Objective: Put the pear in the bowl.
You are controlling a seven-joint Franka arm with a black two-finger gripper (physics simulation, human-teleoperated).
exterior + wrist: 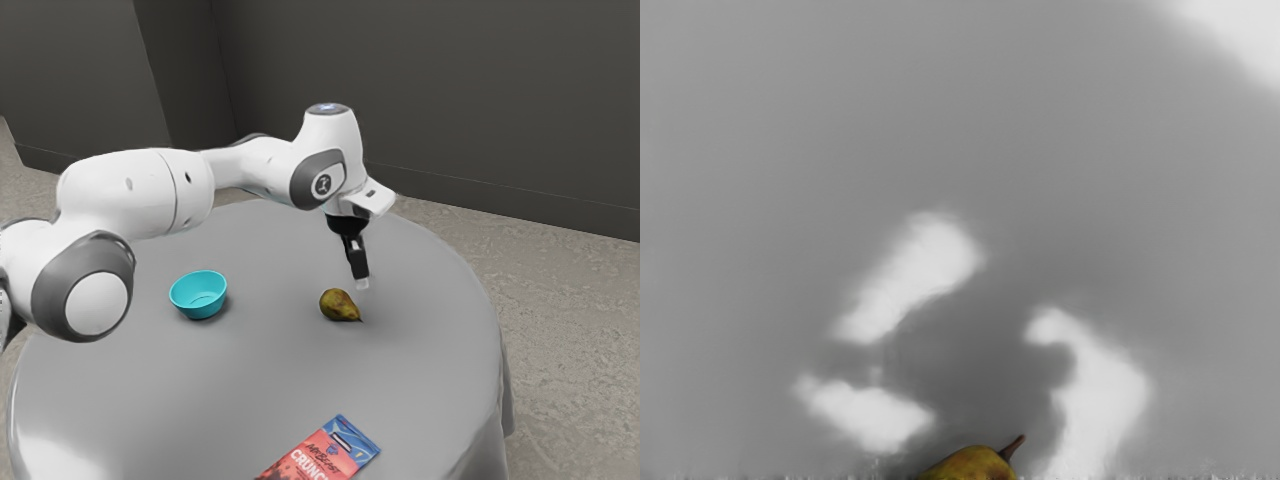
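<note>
At the exterior view's left sits the turquoise bowl (199,303). Towards its right, the pear (338,305) lies on the table (420,370), stem pointing near-right, close beneath the gripper (362,284), slightly left; its opening I cannot tell.

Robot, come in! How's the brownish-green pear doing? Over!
Black tool near brownish-green pear. Pear on grey round table, outside round turquoise bowl. Nothing between pear and bowl.

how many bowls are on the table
1: the turquoise bowl, on the table, toward the exterior view's left from the pear. The arm could hide another behind it.
</note>
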